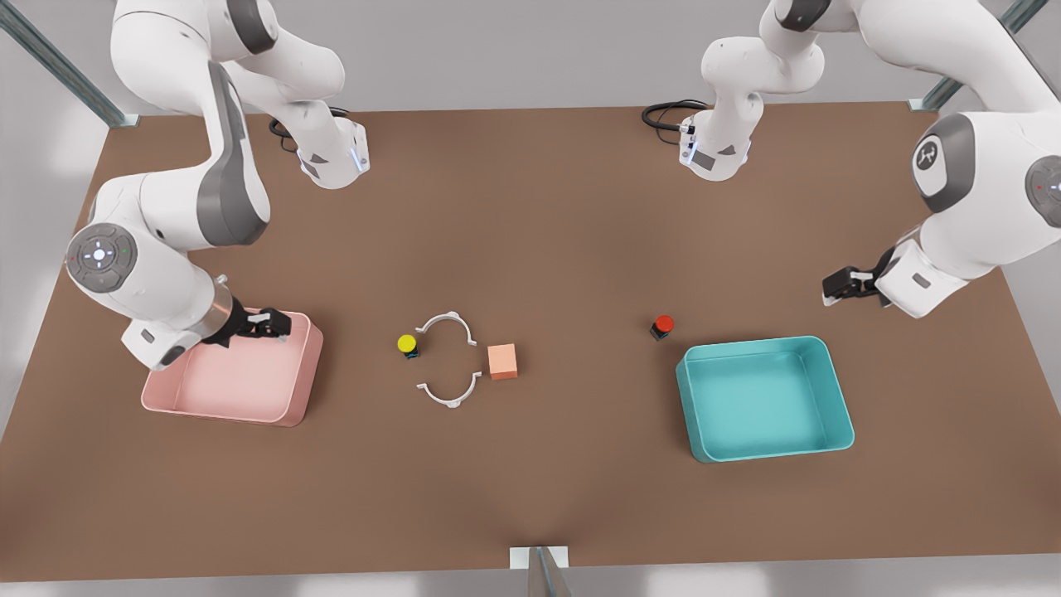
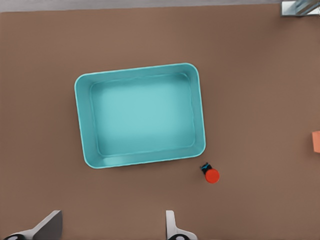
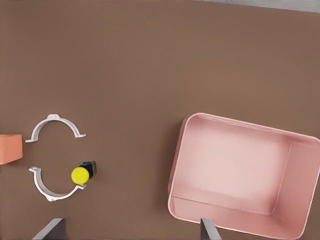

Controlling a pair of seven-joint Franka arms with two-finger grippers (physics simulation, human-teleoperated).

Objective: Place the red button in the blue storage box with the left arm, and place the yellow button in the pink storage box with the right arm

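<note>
Both grippers empty, both buttons on the table

The spread-fingered right gripper [image 1: 278, 323] hung over the pink storage box [image 1: 294, 396], the yellow button [image 1: 406, 345] nearby; the left gripper [image 1: 839, 288], fingers apart, hovered beyond the blue storage box [image 1: 837, 398], the red button [image 1: 663, 326] just beside that box.

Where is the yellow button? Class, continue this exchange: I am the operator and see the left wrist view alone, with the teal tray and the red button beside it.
Observer: The yellow button stands on the table between the pink storage box and two white curved clips.
Operator: My left pincer is open above the table near the blue storage box. And the right one?
Observer: The right pincer hangs open over the pink storage box's far rim.
Operator: What is the peach thing at my edge?
Observer: A peach cube beside the clips.
</note>
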